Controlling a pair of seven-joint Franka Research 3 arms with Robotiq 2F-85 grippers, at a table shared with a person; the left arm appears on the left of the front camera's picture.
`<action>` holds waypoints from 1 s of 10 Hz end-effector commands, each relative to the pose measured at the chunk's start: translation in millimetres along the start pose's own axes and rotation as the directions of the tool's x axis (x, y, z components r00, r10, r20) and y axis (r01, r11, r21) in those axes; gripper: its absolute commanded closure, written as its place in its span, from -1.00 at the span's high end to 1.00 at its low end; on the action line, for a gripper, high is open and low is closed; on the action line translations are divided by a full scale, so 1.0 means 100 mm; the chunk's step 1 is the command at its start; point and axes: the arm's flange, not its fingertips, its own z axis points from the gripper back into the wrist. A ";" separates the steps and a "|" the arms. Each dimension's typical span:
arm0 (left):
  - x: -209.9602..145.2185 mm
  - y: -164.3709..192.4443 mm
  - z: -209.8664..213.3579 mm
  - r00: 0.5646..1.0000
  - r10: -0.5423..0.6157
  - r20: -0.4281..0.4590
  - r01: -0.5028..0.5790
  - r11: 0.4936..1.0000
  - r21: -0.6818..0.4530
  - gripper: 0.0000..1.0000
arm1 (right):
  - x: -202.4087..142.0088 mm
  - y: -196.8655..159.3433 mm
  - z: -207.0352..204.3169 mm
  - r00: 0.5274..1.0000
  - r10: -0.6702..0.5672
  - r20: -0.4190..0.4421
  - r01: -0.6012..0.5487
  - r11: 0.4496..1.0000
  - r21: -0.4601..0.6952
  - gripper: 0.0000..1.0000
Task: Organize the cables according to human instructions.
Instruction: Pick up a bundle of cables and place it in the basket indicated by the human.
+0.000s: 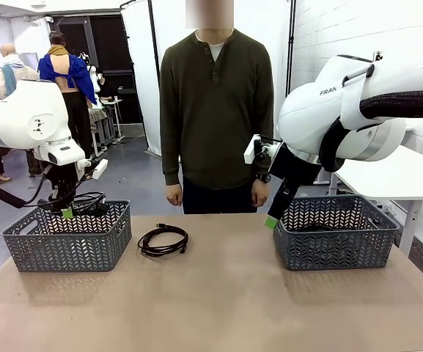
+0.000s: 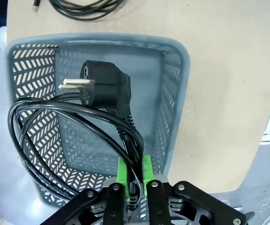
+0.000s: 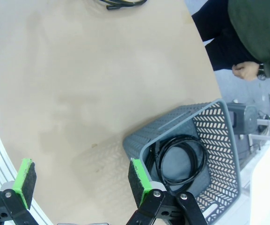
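Note:
My left gripper hangs over the left grey basket, shut on a coiled black cable with a large black plug; the coil dangles above the basket's floor. In the left wrist view the green pads pinch the cord. A second coiled cable lies on the table between the baskets; its edge shows in the wrist views. A third coil rests inside the right basket. My right gripper stands open and empty at that basket's near-left corner, pads wide apart.
The right grey basket stands at the table's right side. A person in a dark green shirt stands at the far edge, hands hanging down. A white table sits behind on the right. Bare tabletop lies in front.

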 end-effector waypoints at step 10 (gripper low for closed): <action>-0.02 0.06 0.14 0.998 0.043 0.042 -0.044 0.998 0.035 1.00 | -0.01 0.00 -0.01 1.000 -0.001 -0.001 0.001 1.000 -0.009 1.00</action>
